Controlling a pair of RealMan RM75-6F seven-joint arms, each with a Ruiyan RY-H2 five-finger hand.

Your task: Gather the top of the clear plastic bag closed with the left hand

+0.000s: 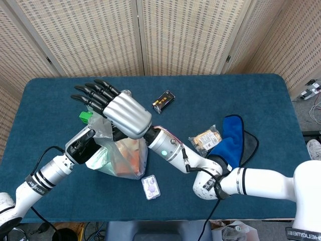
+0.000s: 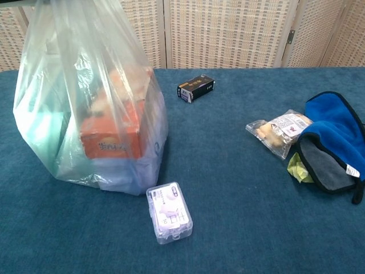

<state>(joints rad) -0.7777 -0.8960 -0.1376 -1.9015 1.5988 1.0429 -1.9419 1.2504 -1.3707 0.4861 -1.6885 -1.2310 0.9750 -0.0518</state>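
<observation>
The clear plastic bag stands at the left of the blue table, with an orange box and pale packets inside. In the chest view the bag is drawn upward, its top running out of frame. My left hand grips the gathered top of the bag from its left side. My right hand hovers above the bag's mouth, silver back up, fingers stretched flat and apart, holding nothing. It hides most of the bag's top. Neither hand appears in the chest view.
A small clear case lies just in front of the bag. A black box sits behind it near the table's middle. A snack packet and a blue cloth lie at the right. A green item shows beside the right hand's fingers.
</observation>
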